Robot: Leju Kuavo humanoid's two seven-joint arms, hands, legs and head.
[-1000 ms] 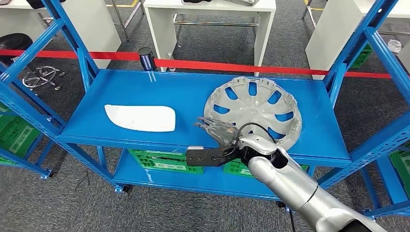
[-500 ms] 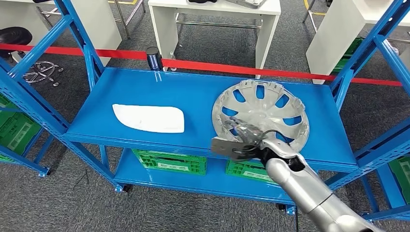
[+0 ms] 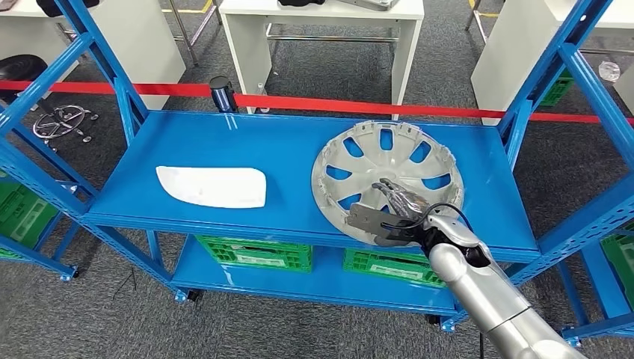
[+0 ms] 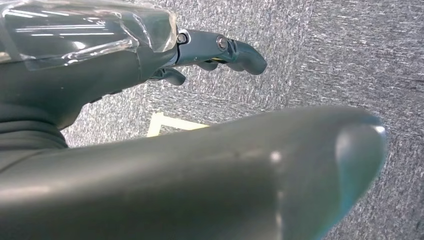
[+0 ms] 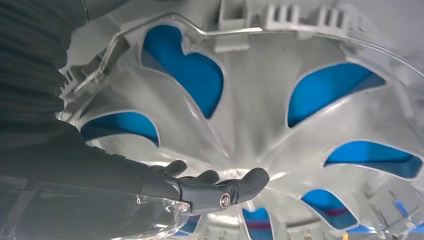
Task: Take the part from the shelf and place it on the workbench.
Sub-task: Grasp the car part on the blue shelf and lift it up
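Two items are carried by the top level of the blue shelf (image 3: pixel 224 142): a silver wheel cover (image 3: pixel 389 176) toward its right end and a flat white panel (image 3: pixel 211 186) toward its left, well apart from each other. The wheel cover is seen lying with its hollow inner side up, its cut-out openings showing the blue shelf beneath, and its near rim reaching the shelf's front edge. The right hand (image 3: pixel 395 213) is seen over the near part of the wheel cover, its silver arm entering from the lower right. In the right wrist view the right hand's (image 5: pixel 165 192) fingers (image 5: pixel 235 185) are stretched out side by side just above the ribbed inner face of the wheel cover (image 5: pixel 280 130); nothing is gripped, and whether the fingertips touch the plastic cannot be told. The left hand (image 4: pixel 150 55) is seen hanging above grey carpet (image 4: pixel 350 50), its fingers (image 4: pixel 235 50) loosely extended and apart, with nothing held. Green crates (image 3: pixel 258 250) are stored on the lower level of the shelf. Red barrier tape (image 3: pixel 336 105) is stretched behind the shelf, with white tables (image 3: pixel 321 30) beyond it.
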